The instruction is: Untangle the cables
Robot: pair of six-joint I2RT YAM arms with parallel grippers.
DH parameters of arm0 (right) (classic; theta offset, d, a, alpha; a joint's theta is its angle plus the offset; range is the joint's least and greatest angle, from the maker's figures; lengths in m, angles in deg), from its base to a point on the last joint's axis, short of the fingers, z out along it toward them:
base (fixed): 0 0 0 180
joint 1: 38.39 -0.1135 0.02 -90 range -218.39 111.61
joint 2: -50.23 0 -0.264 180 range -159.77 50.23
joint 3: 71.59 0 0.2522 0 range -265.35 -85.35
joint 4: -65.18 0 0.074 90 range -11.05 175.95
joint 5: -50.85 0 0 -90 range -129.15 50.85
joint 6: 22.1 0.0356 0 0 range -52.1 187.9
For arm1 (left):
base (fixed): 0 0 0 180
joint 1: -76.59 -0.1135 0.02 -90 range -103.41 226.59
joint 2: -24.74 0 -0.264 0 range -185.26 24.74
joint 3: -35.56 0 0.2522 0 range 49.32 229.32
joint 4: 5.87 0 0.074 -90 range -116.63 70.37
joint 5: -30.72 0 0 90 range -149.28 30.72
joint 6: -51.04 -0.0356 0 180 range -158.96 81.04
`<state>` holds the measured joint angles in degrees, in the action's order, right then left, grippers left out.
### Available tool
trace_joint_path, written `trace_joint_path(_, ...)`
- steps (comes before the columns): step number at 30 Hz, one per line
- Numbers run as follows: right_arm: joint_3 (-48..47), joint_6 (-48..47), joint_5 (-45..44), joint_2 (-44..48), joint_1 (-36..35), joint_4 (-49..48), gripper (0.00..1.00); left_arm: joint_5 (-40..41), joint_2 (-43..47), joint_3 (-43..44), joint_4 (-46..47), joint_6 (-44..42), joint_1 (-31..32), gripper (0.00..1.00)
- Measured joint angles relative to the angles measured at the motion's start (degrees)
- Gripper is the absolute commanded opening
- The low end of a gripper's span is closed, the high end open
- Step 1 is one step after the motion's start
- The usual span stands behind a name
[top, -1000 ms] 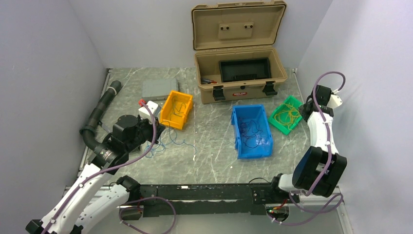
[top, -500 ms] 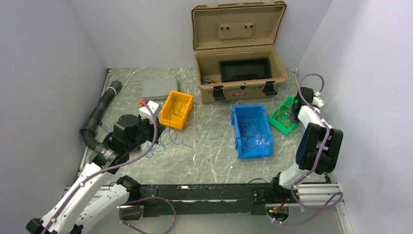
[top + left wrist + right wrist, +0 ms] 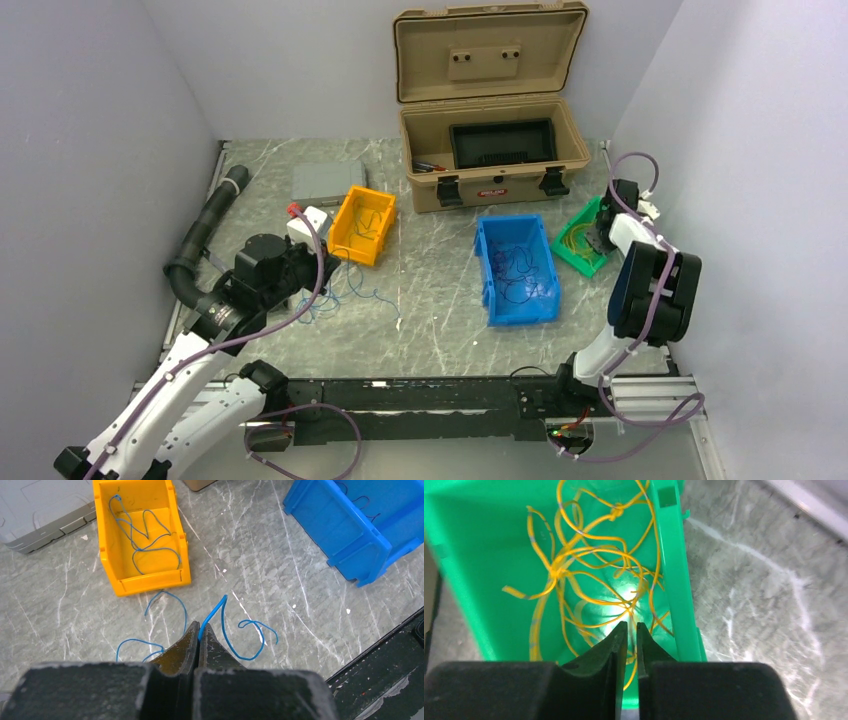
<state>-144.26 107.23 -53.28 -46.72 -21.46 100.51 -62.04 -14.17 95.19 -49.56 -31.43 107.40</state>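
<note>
My left gripper (image 3: pixel 200 628) is shut on a thin blue cable (image 3: pixel 214 611) that loops down onto the table in front of the yellow bin (image 3: pixel 145 582). More blue cable (image 3: pixel 150 535) lies inside that bin. In the top view the left gripper (image 3: pixel 318 268) sits just left of the loose blue cables (image 3: pixel 350 290). My right gripper (image 3: pixel 632 626) is low inside the green bin (image 3: pixel 674 570), over a tangle of yellow cables (image 3: pixel 589 560). Its jaws stand a narrow slit apart, and a yellow strand runs by the gap. Dark cables (image 3: pixel 520 270) lie in the blue bin (image 3: pixel 487 270).
An open tan toolbox (image 3: pixel 490 130) stands at the back. A grey box (image 3: pixel 325 182) sits behind the yellow bin. A black corrugated hose (image 3: pixel 205 235) runs along the left edge. A black rail (image 3: pixel 420 405) borders the front.
The right arm has folded in and lowered its gripper into the green bin, and its jaws have parted slightly. The left arm has not moved.
</note>
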Motion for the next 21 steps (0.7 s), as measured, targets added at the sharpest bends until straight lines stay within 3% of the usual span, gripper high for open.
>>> trace_joint_path(3,-0.24,-0.85,-0.37,4.74,-0.17,1.33,0.44,0.0,-0.13,0.0,-0.04,0.0,0.0,0.0)
trace_joint_path(7,-1.09,-2.23,-0.39,11.41,-0.26,1.92,0.46,0.0,-0.13,0.0,-0.04,0.0,0.0,0.0)
trace_joint_path(12,-1.92,-3.28,0.28,14.47,-0.26,2.03,0.57,0.0,-0.24,0.0,-0.07,0.0,0.0,0.0)
trace_joint_path(17,-1.64,-4.98,4.37,15.85,-0.42,2.84,0.97,-0.22,-0.74,-0.02,-0.07,0.0,0.0,0.0)
trace_joint_path(21,-0.72,-7.17,11.37,22.77,-1.22,3.63,1.0,-1.4,-3.65,-0.02,-0.17,0.02,0.0,0.0)
